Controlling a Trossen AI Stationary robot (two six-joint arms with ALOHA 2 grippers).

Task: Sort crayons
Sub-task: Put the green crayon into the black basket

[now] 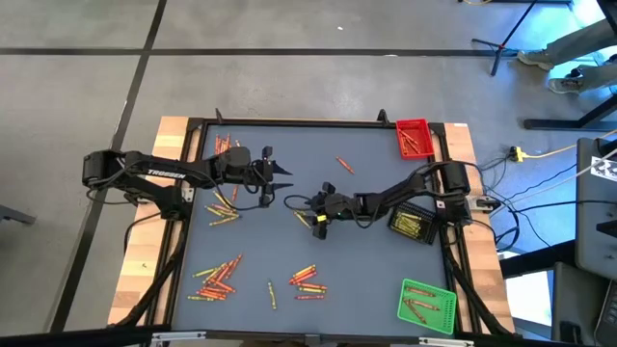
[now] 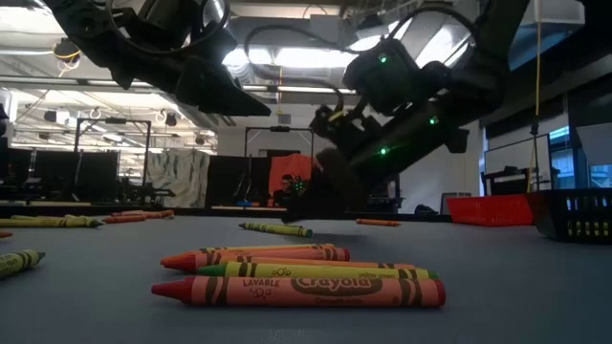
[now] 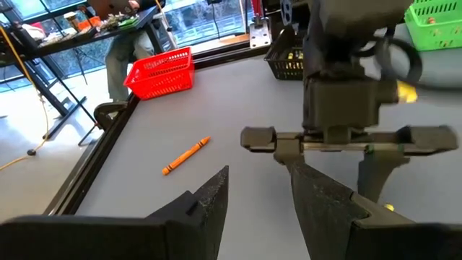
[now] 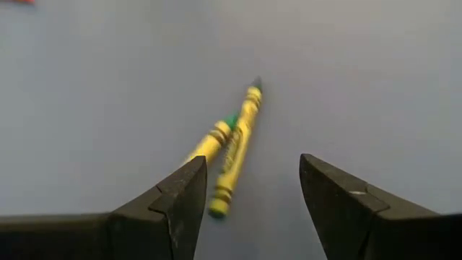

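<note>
Landmark: the blue-grey table mat (image 1: 366, 260); places are given relative to it.

Left third of mat: crayon (image 1: 218, 279) clusters lie scattered, one bunch by the far-left edge, one mid-left, another near the front-left. Left gripper (image 1: 281, 171) hovers above the mat's mid-left, fingers spread w/ nothing between them. It waits, pointed toward the centre. One orange crayon (image 3: 185, 155) lies alone on the mat's far-centre part, between the left gripper and the red tray (image 1: 415, 137) at the far-right corner.

Centre: right gripper (image 1: 316, 202) hangs low over the mat's middle, jaws apart and empty, aimed down at a slant. A pair of yellow crayons (image 4: 232, 148) lies just ahead of its fingertips in the right wrist view, the two sticks touching at an angle, one w/ a green tip. More crayons sit front-centre of the mat.

Right: black tray (image 1: 416, 224) at mid-right edge w/ yellowish crayons in it; green tray (image 1: 427, 306) at front-right corner w/ a few inside.

Step in hand, my read: approach for a pick on the yellow pair. Next move prob. needs the right gripper to shift fwd so one crayon sits between the fingers, line jaws across its length, drop to the mat, close. Risk: grabbing both at once, or nudging the pair since they touch.
</note>
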